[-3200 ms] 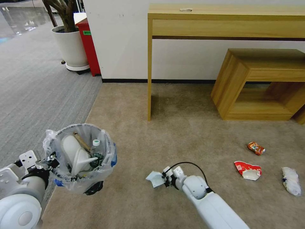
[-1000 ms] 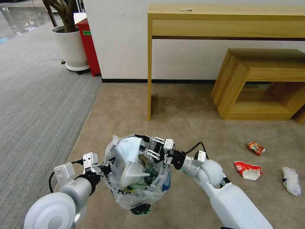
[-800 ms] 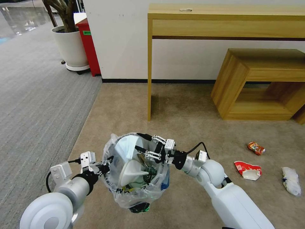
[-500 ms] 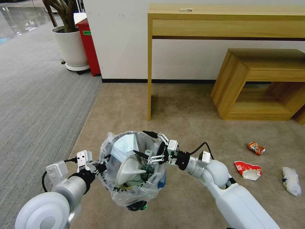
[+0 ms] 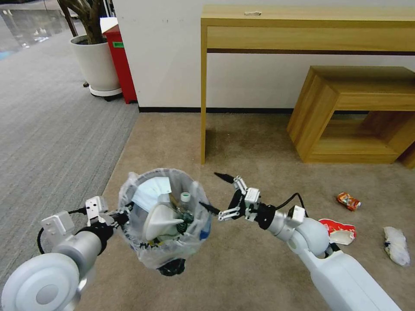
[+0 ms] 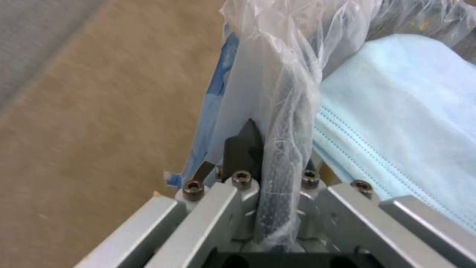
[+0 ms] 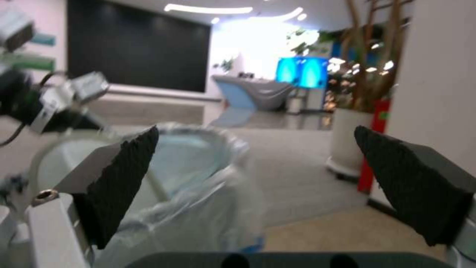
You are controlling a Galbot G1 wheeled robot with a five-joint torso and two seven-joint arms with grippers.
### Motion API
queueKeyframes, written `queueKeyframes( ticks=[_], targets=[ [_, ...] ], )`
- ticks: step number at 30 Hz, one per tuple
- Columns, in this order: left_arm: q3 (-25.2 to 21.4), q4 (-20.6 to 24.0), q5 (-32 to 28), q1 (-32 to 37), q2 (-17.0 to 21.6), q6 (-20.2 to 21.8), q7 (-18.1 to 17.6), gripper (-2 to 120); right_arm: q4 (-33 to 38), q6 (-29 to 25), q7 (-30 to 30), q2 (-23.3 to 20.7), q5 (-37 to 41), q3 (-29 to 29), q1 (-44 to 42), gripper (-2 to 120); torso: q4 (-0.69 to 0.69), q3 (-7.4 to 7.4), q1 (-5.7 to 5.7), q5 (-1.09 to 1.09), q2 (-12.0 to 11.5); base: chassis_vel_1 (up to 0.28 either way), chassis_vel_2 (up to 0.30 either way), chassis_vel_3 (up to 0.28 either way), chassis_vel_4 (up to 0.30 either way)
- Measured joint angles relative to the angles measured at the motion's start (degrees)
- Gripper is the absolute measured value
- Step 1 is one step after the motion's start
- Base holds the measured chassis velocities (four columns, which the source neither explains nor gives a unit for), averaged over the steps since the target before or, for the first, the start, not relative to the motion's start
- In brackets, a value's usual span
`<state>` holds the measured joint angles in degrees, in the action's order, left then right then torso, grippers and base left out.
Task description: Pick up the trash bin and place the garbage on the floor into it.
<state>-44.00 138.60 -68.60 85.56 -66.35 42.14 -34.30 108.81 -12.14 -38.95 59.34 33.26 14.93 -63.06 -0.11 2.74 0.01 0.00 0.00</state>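
Observation:
My left gripper (image 5: 122, 214) is shut on the near-left rim of the trash bin (image 5: 169, 255) and holds it above the floor (image 5: 259, 172). The left wrist view has the left gripper (image 6: 267, 156) pinching the bag-covered rim beside the pale-blue mask (image 6: 396, 130). Inside the bin lie the mask (image 5: 151, 193), a white slipper (image 5: 162, 218) and a bottle (image 5: 185, 204). My right gripper (image 5: 215, 193) hangs open and empty just right of the bin; the right gripper (image 7: 263, 175) faces the bin (image 7: 148, 186). Garbage on the floor: a red-orange wrapper (image 5: 348, 201), a red-white wrapper (image 5: 341, 233), a crumpled white piece (image 5: 396, 245).
A tall wooden console table (image 5: 302, 30) and a low wooden shelf (image 5: 359, 116) stand against the far wall. A white plant pot (image 5: 97, 65) and a red box (image 5: 119, 56) sit at the far left, by the grey striped carpet (image 5: 52, 129).
The mask the right gripper held now lies in the bin. The right gripper has pulled back from over the bin to its right, open. The left arm has carried the bin leftward.

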Motion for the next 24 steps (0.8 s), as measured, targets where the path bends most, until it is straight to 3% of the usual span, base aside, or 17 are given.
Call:
queueKeyframes(
  ticks=[3,4,7,8,10,12,15,19,24],
  targets=[
    [-1.8,-0.5,4.4,-0.4,-1.0,0.0,-0.7,1,2.4,-0.5,3.8,1.1,-0.1,7.4,-3.2,100,0.01,0.00,0.00,0.00,0.0,0.000,0.000,0.000,0.000],
    [-1.8,-0.5,4.4,-0.4,-1.0,0.0,-0.7,1,2.4,-0.5,3.8,1.1,-0.1,7.4,-3.2,100,0.01,0.00,0.00,0.00,0.0,0.000,0.000,0.000,0.000],
    [-3.0,-0.7,6.2,-0.2,-1.9,0.0,-2.5,1,4.7,-0.3,15.7,3.5,-2.4,14.2,-8.8,100,-0.01,0.00,0.00,0.00,0.0,0.000,0.000,0.000,0.000],
    [-3.0,-0.7,6.2,-0.2,-1.9,0.0,-2.5,1,4.7,-0.3,15.7,3.5,-2.4,14.2,-8.8,100,-0.01,0.00,0.00,0.00,0.0,0.000,0.000,0.000,0.000],
    [-3.2,-1.2,8.6,-0.1,-2.3,-0.1,-3.2,1,5.7,1.1,23.6,5.9,-5.7,18.2,-12.5,100,-0.01,0.00,0.00,0.00,0.0,0.000,0.000,0.000,0.000],
    [-3.3,-1.3,10.0,0.1,-2.4,-0.2,-3.1,1,6.2,1.7,27.0,7.0,-6.7,19.3,-13.9,100,0.00,0.00,0.00,0.00,0.0,0.000,0.000,0.000,0.000],
    [-3.4,-1.5,12.9,0.3,-2.5,-0.6,-2.3,1,8.1,3.9,37.8,10.6,-9.3,22.8,-18.0,100,-0.01,0.00,0.00,0.01,0.0,0.000,0.000,0.000,0.000],
    [-3.4,-2.1,15.6,0.4,-2.1,-1.3,-1.2,1,10.2,4.1,41.0,12.2,-9.7,26.2,-20.7,100,-0.01,0.00,0.00,0.00,0.0,0.000,0.000,0.000,0.000],
    [-3.2,-2.4,16.5,0.8,-2.0,-1.8,0.1,1,12.6,3.3,40.3,13.3,-10.5,29.3,-22.4,100,0.00,0.00,0.00,-0.01,0.0,0.000,0.000,0.000,0.000]
  ],
)
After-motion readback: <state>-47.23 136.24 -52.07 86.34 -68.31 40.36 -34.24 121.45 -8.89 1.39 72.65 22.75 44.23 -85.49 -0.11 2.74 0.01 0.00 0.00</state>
